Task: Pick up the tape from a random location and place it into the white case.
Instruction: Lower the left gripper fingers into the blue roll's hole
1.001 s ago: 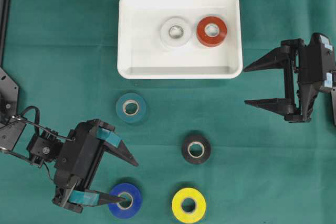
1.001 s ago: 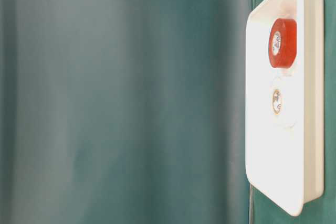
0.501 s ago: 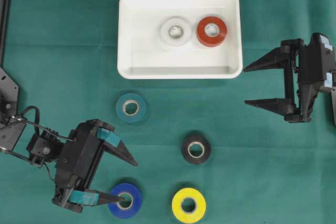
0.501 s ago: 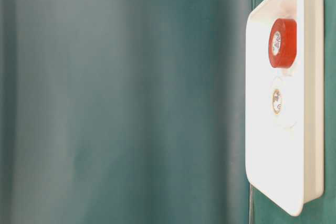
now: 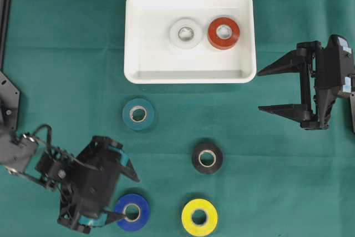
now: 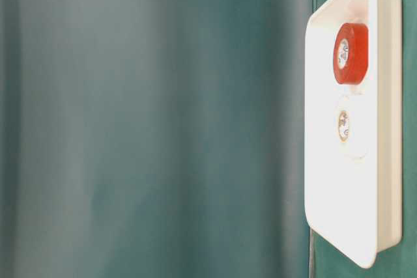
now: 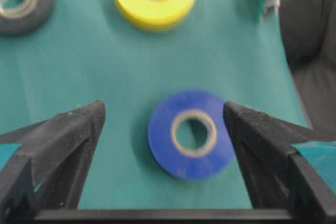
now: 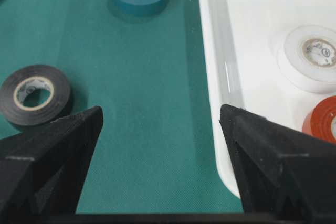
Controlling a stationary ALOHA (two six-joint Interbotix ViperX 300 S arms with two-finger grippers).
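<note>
The white case (image 5: 128, 37) lies at the back centre with a white roll (image 5: 185, 33) and a red roll (image 5: 223, 33) inside. On the green cloth lie a blue tape (image 5: 132, 211), a yellow tape (image 5: 199, 217), a black tape (image 5: 207, 157) and a teal tape (image 5: 138, 114). My left gripper (image 5: 128, 195) is open and tilted over the blue tape. In the left wrist view the blue tape (image 7: 191, 134) lies flat between the spread fingers of the left gripper (image 7: 163, 108), closer to the right one. My right gripper (image 5: 259, 91) hangs open beside the case's right side, holding nothing.
In the right wrist view the right gripper (image 8: 160, 111) is above bare cloth, with the case wall (image 8: 215, 51) on its right and the black tape (image 8: 34, 94) on its left. The table-level view shows the case (image 6: 389, 115) and a green backdrop.
My left arm has swung and tipped down over the blue tape; its lower finger, earlier across the roll's hole, now sits at the roll's left edge. The right arm has not moved.
</note>
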